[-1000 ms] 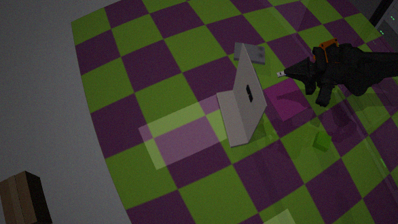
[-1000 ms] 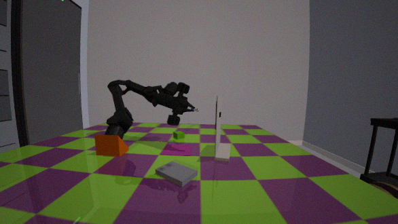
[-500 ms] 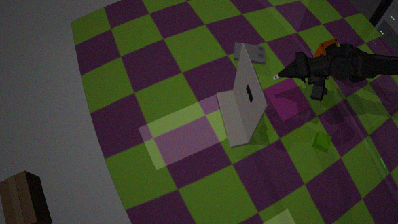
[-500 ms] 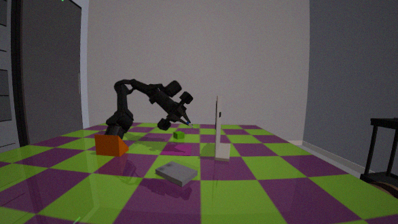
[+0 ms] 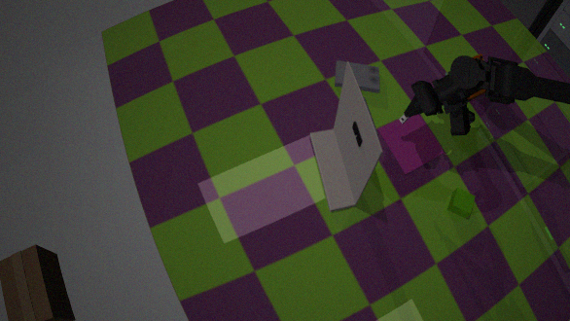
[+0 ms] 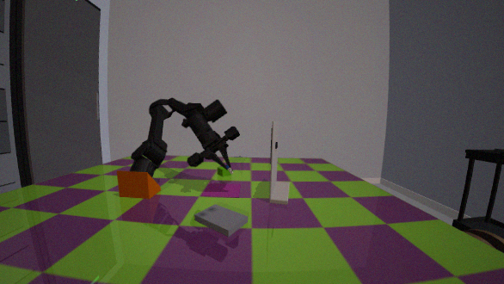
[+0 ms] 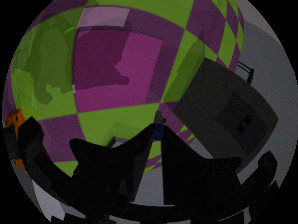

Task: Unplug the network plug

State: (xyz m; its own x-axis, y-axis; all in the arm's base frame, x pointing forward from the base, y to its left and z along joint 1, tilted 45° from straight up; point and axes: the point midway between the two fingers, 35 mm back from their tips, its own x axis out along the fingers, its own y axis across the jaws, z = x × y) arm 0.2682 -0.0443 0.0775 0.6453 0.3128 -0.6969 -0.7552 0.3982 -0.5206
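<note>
Plug [image 5: 403, 119] sits pinched at the tip of the gripper [image 5: 408, 116], its pale end poking out past the fingertips toward the panel [image 5: 351, 141]; the fingers are nearly together, clamped on the plug; it is out of the socket [image 5: 357, 133], which shows as a dark slot in the panel's face. In the top view the plug hangs just over the corner of the bright magenta square [image 5: 410, 147] nearest the panel's far end; whether it touches the table [image 5: 272, 68] cannot be told from there. In the exterior view the gripper [image 6: 226, 168] points steeply down, its tip low and close to the checkered surface, beside the small green cube [image 6: 223, 170] as seen from that angle; the plug [image 6: 229, 169] is a tiny pale speck at the tip; the square [image 6: 224, 189] lies in front of it, between the arm and the panel [image 6: 273, 159]. In the wrist view the plug [image 7: 158, 129] shows as a thin bluish piece between the 2 dark fingers; the square [image 7: 120, 63] fills the ground ahead and the panel [image 7: 226, 112] stands off to the right. An orange wedge [image 6: 137, 184] sits by the arm's base; a grey slab [image 6: 221, 219] lies well apart in the foreground.
</note>
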